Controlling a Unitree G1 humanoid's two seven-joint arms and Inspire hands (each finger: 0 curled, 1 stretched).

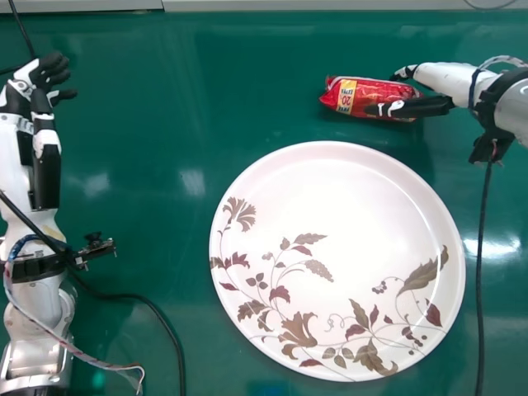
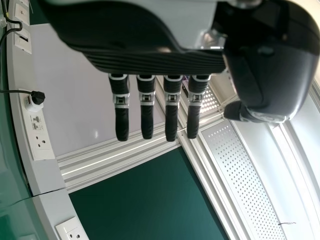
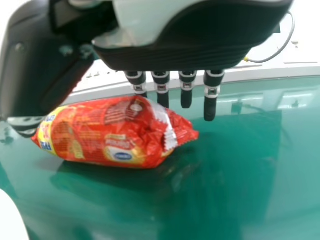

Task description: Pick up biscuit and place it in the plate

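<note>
While the biscuit (image 1: 344, 95) lies beyond the plate (image 1: 355, 206), the right hand (image 1: 426, 106), straight-fingered, seems set to grasp; it must close, then lift.

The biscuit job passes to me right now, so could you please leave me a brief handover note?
Right hand: open, thumb on the biscuit's near side, fingers on its far side.
Left hand: open, idle at the head view's left.
Biscuit: seemingly on the table, beyond the plate.
Done: right hand at the biscuit.
Left to do: grip, lift, set in plate.
</note>
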